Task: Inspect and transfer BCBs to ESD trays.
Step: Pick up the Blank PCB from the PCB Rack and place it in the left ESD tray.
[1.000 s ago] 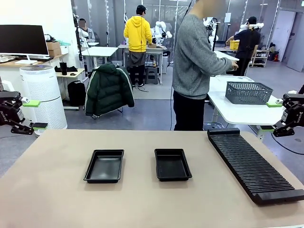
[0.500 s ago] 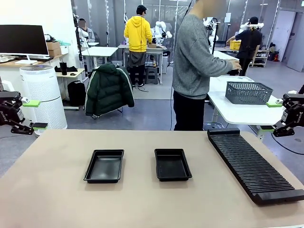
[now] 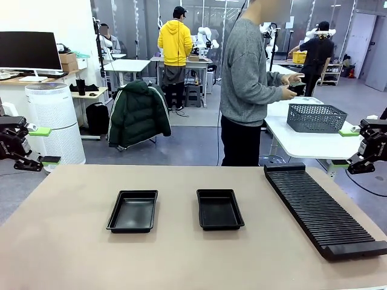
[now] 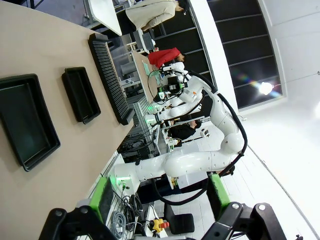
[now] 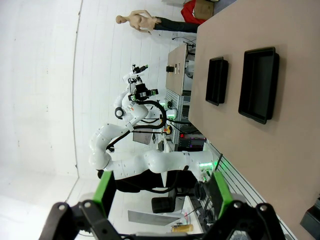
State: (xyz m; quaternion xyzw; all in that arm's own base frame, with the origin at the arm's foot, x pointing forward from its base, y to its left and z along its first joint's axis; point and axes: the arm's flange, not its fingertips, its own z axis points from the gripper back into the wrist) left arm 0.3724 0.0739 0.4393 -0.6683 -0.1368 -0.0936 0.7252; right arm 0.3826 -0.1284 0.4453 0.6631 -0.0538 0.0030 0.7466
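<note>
Left fingers (image 3: pixel 39 132) and right fingers (image 3: pixel 349 132) spread, seemingly empty, hovering beside the table (image 3: pixel 181 260).

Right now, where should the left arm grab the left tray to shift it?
Left tray: probably pinch its raised left-hand rim from above, one of the fingers inside, one outside; it lies flat, too shallow for side grips.

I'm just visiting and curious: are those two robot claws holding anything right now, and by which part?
Nothing is held. The left gripper and the right gripper both stand open and empty, beside the table.
</note>
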